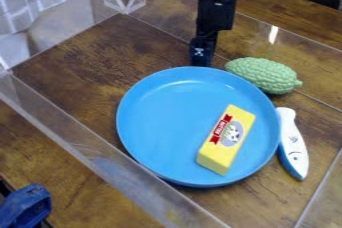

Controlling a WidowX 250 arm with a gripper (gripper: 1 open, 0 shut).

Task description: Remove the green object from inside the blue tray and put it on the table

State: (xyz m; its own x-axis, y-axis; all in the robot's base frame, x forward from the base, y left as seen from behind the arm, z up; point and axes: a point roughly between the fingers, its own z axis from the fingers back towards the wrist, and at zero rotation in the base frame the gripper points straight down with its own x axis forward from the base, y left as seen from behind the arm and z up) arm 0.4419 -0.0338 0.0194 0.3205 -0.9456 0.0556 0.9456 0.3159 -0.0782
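Camera view, single overhead-oblique angle, listing contents.

Item: the table (80, 82), dark wood grain, ringed by clear acrylic walls that keep loose goods from sliding off.

Item: the blue tray (154, 117), round, shallow-rimmed, centre of scene. It holds one thing only, a yellow block (226, 138) with a red-and-white label, lying flat toward its right side.

Item: the green object (263, 74), pale and knobbly, resting on the wood just beyond the tray's upper-right rim, close beside it but not inside. Judged against the task, it already lies where it is meant to end up.

Item: a white-and-blue pen-like tool (290, 142), flat on the wood to the tray's right.

Item: the gripper (202, 51), black, pointing straight down, low over the wood behind the tray and left of the green lump, touching the tray's rim. Jaws stand apart with nothing between them, which fits a hand that has no load.
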